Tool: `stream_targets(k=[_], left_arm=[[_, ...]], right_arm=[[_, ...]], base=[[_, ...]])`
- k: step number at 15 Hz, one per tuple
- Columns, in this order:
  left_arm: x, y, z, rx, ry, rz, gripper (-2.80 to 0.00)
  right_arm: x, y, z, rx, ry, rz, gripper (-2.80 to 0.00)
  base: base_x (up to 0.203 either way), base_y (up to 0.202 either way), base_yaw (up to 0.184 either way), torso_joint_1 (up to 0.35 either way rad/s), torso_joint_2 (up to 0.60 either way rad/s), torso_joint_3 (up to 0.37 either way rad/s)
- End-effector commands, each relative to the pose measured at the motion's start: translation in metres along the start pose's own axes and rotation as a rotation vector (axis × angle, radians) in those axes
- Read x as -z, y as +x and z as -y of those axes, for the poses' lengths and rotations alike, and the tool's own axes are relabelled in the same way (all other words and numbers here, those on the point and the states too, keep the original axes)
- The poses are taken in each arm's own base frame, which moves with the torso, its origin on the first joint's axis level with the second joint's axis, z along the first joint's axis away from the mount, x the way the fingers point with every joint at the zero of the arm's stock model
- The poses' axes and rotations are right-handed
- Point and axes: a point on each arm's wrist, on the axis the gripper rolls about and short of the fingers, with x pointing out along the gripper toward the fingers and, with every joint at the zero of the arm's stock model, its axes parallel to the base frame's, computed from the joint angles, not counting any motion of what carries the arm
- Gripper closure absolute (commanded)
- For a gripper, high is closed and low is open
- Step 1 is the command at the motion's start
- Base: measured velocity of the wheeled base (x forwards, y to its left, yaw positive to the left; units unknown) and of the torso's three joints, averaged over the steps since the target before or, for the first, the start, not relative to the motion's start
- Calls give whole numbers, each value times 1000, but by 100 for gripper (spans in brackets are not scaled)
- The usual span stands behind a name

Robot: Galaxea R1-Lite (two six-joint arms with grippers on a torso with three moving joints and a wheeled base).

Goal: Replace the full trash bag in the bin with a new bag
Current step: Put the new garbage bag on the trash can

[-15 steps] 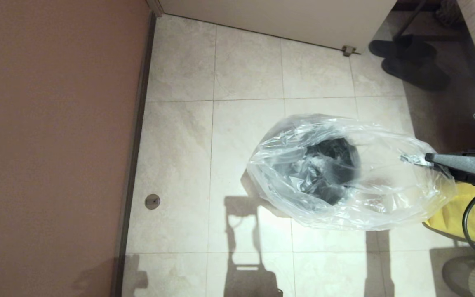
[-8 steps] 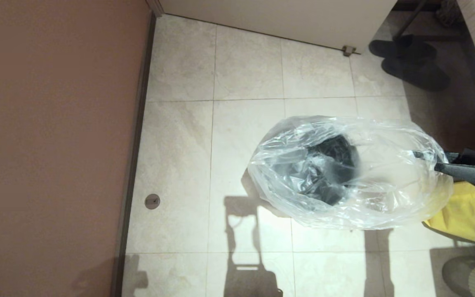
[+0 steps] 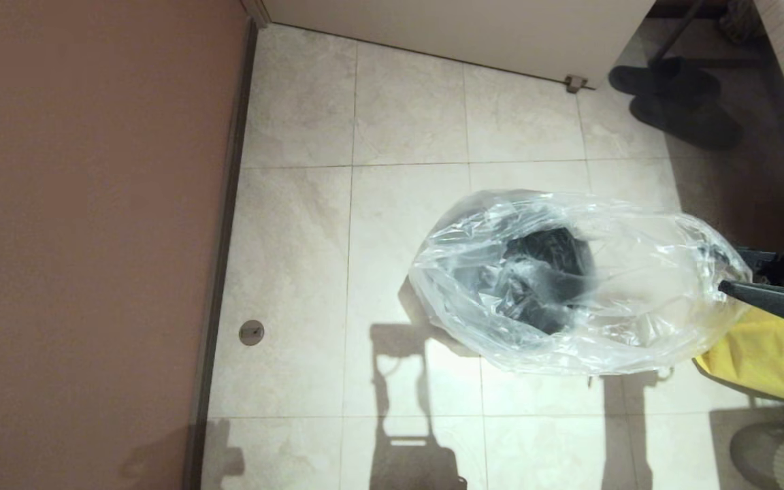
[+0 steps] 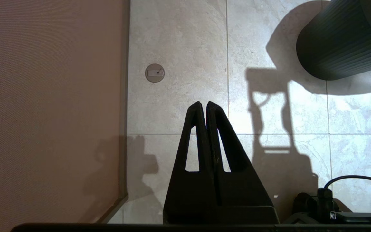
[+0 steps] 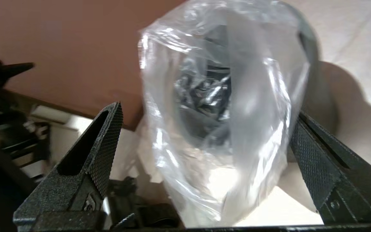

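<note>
The new bag [image 3: 637,299], clear and crinkly, is draped over the bin [image 3: 555,272], whose dark inside shows through the plastic. The bag's loose mouth billows out to the right, well past the bin. My right gripper [image 3: 732,272] is at that right edge of the bag and stands open. In the right wrist view the new bag [image 5: 237,145] bulges between the wide-apart fingers [image 5: 108,141] of the right gripper [image 5: 206,111], unpinched. My left gripper [image 4: 203,103] is shut and empty over the floor, away from the bin [image 4: 340,45].
A yellow opaque bag [image 3: 766,354] lies on the floor by my right arm. A brown wall [image 3: 92,238] runs along the left, a white door [image 3: 467,27] at the back. Dark slippers [image 3: 684,102] sit at back right. A floor plug [image 3: 251,332] is near the wall.
My right gripper has drawn back to the right from over the bag's mouth to its right edge. The bag's right side has spread out that way. The left arm has not moved.
</note>
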Motion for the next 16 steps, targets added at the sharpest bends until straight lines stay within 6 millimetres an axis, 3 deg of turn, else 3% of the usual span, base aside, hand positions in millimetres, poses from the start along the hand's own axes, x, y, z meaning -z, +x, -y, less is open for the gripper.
stream_targets(k=[1, 4, 7, 9, 13, 14, 16], left_arm=[[0, 0, 0, 0, -1, 0, 0], [0, 0, 0, 0, -1, 0, 0], [0, 0, 0, 0, -1, 0, 0], [0, 0, 0, 0, -1, 0, 0], [0, 0, 0, 0, -1, 0, 0], [0, 0, 0, 0, -1, 0, 0], [0, 0, 0, 0, -1, 0, 0]], right_arm=[[5, -6, 5, 45, -15, 13, -280], [-1, -13, -2, 186, -31, 73, -280], [-24, -17, -34, 295, -48, 163, -280], [-26, -21, -51, 329, -9, 192, -280], [-30, -33, -60, 409, -27, 220, -280], [-33, -32, -67, 393, -3, 224, 0], [-41, -19, -85, 304, 102, 226, 0]], base=[[0, 0, 0, 0, 0, 0], [0, 0, 0, 0, 0, 0], [0, 0, 0, 0, 0, 0], [0, 0, 0, 0, 0, 0], [0, 0, 0, 0, 0, 0], [0, 0, 0, 0, 0, 0], [0, 0, 0, 0, 0, 0]])
